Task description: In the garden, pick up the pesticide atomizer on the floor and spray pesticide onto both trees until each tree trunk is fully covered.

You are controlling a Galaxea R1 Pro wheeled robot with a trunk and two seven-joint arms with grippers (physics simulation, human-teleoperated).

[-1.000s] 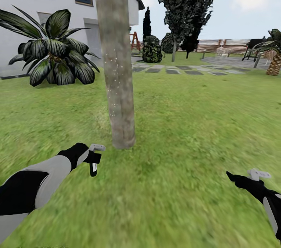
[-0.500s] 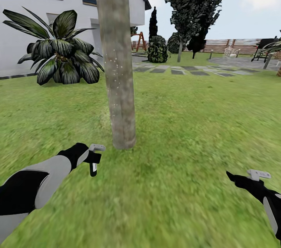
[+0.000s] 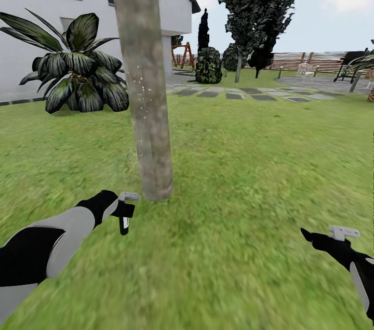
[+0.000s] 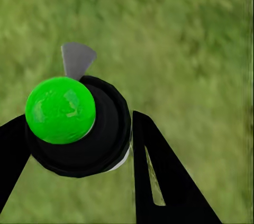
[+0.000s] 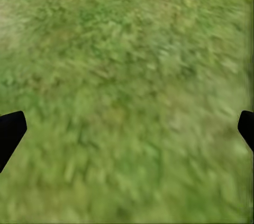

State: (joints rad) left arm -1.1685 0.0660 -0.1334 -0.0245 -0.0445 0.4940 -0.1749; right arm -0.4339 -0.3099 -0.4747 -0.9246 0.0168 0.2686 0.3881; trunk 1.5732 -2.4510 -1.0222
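The pesticide atomizer (image 3: 124, 222), a small black bottle, hangs in my left gripper (image 3: 123, 210), which is shut on it just short of the base of the tree trunk (image 3: 148, 111). In the left wrist view the atomizer (image 4: 100, 139) sits between the dark fingers (image 4: 159, 181), topped by a green ball, with grass below. The thick beige-grey trunk carries small white specks at mid height. My right gripper (image 3: 332, 236) stands open low at the right over grass (image 5: 127, 75). A second tall tree (image 3: 257, 2) with dark leaf clumps stands far back.
A large dark-leaved plant (image 3: 78, 67) grows by the white house (image 3: 31, 18) at the left. Grey stepping stones (image 3: 249, 95), a round bush (image 3: 209, 66) and a wooden fence (image 3: 306, 60) lie at the back. Lawn stretches to the right of the trunk.
The whole picture has shifted, so the trunk now sits a little further left and closer. Both arms keep the same pose, and the atomizer stays in the left gripper.
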